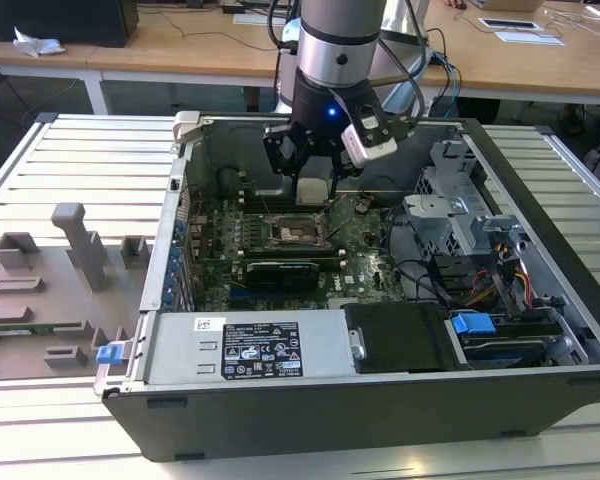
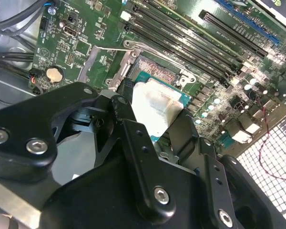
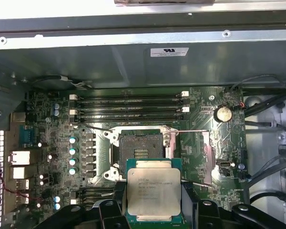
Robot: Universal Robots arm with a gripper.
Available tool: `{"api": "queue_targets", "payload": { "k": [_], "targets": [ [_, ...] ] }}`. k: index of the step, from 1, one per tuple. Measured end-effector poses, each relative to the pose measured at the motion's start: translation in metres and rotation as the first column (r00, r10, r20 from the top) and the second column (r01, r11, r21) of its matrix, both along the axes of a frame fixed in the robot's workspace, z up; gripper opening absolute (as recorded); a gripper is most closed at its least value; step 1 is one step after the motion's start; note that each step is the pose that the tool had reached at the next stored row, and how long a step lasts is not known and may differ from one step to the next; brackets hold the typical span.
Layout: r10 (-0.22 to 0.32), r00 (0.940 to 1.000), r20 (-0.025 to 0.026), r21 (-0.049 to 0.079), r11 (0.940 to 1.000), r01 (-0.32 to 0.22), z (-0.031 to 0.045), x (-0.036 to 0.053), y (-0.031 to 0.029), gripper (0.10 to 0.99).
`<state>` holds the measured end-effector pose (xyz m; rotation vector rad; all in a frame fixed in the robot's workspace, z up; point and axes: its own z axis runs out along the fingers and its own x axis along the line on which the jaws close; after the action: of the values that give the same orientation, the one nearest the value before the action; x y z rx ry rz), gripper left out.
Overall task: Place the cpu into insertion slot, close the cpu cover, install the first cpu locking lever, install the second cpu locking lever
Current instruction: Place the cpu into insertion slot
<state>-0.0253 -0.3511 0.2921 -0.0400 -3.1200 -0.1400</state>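
Two black fingers (image 3: 119,193) clamp one flat, square, silver-topped cpu (image 3: 154,193) by its edges; one dark, metal-rimmed insertion slot (image 1: 293,233) sits mid-frame in the exterior view.

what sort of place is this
Probably a robotics lab or workshop: an opened desktop computer case lies on a slatted metal table, wooden desks stand behind, and the gripper holds the cpu over the motherboard.

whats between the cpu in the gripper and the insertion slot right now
Nothing. In the first wrist view the cpu overlaps the rim of the open insertion slot, with no part between them.
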Motion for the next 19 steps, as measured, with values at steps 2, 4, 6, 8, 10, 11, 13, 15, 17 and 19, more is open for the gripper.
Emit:
{"api": "queue_targets", "payload": {
  "k": [2,4,6,8,10,11,13,15,17,19],
  "targets": [
    [0.000,1.0000,0.0000,0.000,1.0000,0.000,-0.0010,0.0000,0.0000,0.541],
    [0.000,1.0000,0.0000,0.000,1.0000,0.000,-0.0021,0.0000,0.0000,0.541],
    [0.000,1.0000,0.0000,0.000,1.0000,0.000,-0.0038,0.0000,0.0000,0.541],
    [0.000,1.0000,0.0000,0.000,1.0000,0.000,-0.0056,0.0000,0.0000,0.541],
    [0.000,1.0000,0.0000,0.000,1.0000,0.000,-0.0071,0.0000,0.0000,0.541],
    [0.000,1.0000,0.0000,-0.003,1.0000,0.000,-0.0088,-0.0001,0.0006,0.541],
    [0.000,1.0000,0.0000,-0.010,0.9999,0.000,-0.0103,0.0000,0.0025,0.541],
    [0.000,1.0000,-0.0001,-0.041,0.9992,0.000,-0.0126,0.0000,0.0113,0.541],
    [0.000,1.0000,0.0000,-0.053,0.9986,0.000,-0.0147,0.0000,0.0164,0.541],
    [0.000,1.0000,-0.0001,-0.058,0.9983,0.000,-0.0164,-0.0002,0.0197,0.541]
  ]
}}
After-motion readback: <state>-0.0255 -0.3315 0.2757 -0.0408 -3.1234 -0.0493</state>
